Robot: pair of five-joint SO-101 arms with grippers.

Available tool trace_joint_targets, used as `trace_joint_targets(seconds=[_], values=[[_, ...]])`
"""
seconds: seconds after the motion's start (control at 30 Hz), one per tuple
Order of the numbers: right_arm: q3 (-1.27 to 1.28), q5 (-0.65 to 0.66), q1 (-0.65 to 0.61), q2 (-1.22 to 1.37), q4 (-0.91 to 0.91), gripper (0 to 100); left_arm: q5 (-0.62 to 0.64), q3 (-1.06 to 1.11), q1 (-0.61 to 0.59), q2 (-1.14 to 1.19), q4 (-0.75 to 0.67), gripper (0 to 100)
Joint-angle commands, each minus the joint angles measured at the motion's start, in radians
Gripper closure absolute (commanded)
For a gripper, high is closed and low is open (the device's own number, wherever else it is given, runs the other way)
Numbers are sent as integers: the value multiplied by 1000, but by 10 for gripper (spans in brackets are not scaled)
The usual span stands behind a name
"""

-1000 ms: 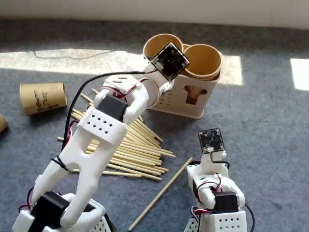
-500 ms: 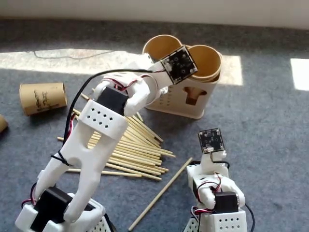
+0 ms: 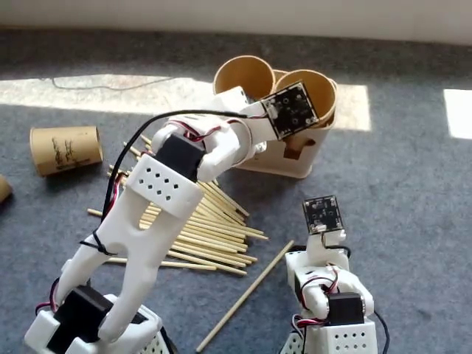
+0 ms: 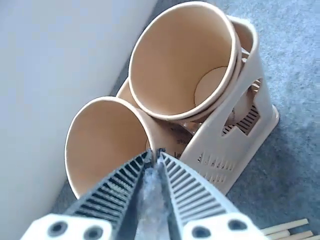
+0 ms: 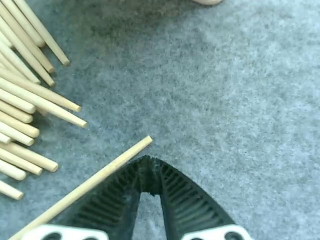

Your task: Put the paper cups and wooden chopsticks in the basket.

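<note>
**Change:** the left gripper (image 4: 155,157), fingers closed on a cup rim, has swung across the basket (image 4: 235,155) from one cup mouth toward the other. This is probably a grasp just made, with cups still to fetch.

**Right gripper** (image 5: 150,162): tips closed on nothing, low on the near side of the basket.

**Count:**
- Upright cups (image 3: 245,74) in the basket: 2
- Lying cup (image 3: 66,150), well left of the basket: 1
- Cup sliver (image 3: 3,189), farther left: 1
- Chopstick pile (image 3: 206,236), before the basket: too many to count
- Stray chopstick (image 3: 247,295): 1

grey carpet (image 3: 413,184) (sunlit patches (image 3: 66,92)), white wall (image 3: 221,11)
</note>
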Motion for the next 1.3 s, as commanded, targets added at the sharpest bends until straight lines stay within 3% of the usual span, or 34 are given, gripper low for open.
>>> trace_joint_targets(seconds=[0.0, 0.2, 0.67, 1.03, 1.27], values=[[97, 0, 10, -5, 10, 993, 3, -102, 19, -15, 18, 993], [97, 0, 10, -5, 10, 993, 5, -180, 19, -15, 35, 993], [97, 0, 10, -5, 10, 993, 192, -366, 42, -15, 29, 993], [97, 0, 10, -5, 10, 993, 192, -363, 156, -4, 23, 993], [97, 0, 10, -5, 10, 993, 187, -234, 189, -2, -103, 993]])
